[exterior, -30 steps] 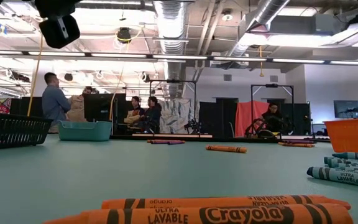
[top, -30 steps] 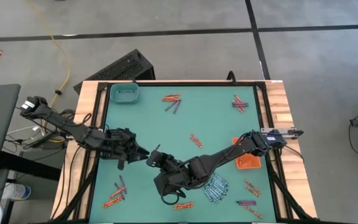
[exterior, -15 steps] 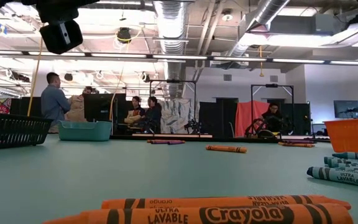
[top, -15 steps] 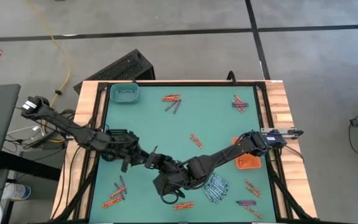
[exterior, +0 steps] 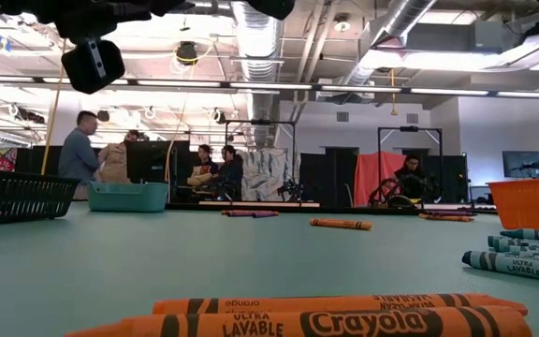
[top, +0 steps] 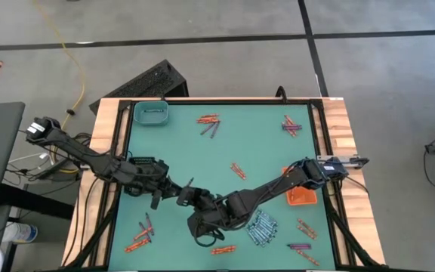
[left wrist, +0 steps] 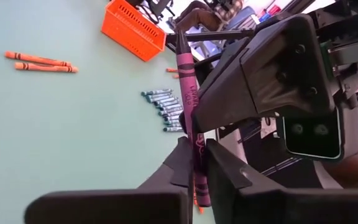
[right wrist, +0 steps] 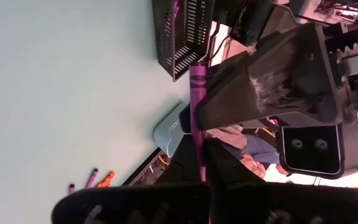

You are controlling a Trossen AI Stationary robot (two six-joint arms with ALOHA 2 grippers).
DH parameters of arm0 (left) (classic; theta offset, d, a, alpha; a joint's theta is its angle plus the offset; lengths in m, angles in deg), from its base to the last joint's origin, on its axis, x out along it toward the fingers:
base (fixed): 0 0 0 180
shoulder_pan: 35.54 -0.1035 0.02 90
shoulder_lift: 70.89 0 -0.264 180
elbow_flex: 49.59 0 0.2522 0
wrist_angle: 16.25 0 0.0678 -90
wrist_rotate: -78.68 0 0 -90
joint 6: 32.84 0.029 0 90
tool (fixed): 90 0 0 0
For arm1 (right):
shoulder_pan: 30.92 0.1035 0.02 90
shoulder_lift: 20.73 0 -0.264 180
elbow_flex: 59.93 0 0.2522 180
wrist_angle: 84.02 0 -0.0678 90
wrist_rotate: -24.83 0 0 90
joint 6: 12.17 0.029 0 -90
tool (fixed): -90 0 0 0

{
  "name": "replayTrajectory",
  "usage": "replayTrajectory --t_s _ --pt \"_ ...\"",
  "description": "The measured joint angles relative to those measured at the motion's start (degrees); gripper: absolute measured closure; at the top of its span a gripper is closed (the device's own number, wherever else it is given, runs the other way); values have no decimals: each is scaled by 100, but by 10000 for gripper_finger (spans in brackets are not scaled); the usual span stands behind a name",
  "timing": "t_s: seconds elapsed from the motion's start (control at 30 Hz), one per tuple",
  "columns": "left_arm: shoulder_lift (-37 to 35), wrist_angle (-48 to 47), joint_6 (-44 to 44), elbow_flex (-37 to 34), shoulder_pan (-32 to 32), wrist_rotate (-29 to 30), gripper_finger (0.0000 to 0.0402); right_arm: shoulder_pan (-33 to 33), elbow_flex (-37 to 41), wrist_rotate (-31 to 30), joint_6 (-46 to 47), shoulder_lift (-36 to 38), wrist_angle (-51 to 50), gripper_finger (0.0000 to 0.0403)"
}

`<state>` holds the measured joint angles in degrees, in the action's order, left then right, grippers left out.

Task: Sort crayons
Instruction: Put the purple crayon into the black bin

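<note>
handover | left gripper [left wrist: 194,163] and right gripper [right wrist: 199,155] both clamping purple crayon [left wrist: 188,93] mid-table (shared grip) | right should be releasing before left pulls

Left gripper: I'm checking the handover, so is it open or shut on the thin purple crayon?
Shut on it. In its wrist view the left gripper has both fingers pressed against the purple crayon.

Two dark, near-black jointed arms. Left arm [top: 89,157]: slim links, pale fitting at base end. Right arm [top: 278,190]: silver-and-blue part by shoulder. Gripper housings angular, matte black; screw heads, toothed rack, two round lenses on wrist block [left wrist: 308,129].
</note>
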<state>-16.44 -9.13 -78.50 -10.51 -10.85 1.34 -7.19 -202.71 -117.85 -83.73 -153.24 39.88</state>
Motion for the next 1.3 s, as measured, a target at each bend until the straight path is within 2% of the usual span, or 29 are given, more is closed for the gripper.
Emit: replayTrajectory --t_s 0.3,0.5,0.67,0.87,1.03,1.17,1.3 --pt "-1 -14 -92 -2 -63 -110 364 -68 2 6 -225 0 91 403" --pt "0 -50 43 -2 -76 12 394 -90 5 2 -267 0 47 400" --pt "0 -78 98 -2 -113 16 398 -115 5 4 -260 0 20 382" --pt "-5 -182 106 1 -143 -82 400 -203 -2 -42 61 0 -97 328" --pt "-10 -495 24 2 -253 -87 401 -199 -2 -78 275 0 -123 264" --pt "-65 -1049 -36 5 -342 -58 401 -189 -2 -317 588 0 -153 214" --pt "-284 -1746 -122 5 -410 100 401 -223 -2 -719 973 0 -232 184"
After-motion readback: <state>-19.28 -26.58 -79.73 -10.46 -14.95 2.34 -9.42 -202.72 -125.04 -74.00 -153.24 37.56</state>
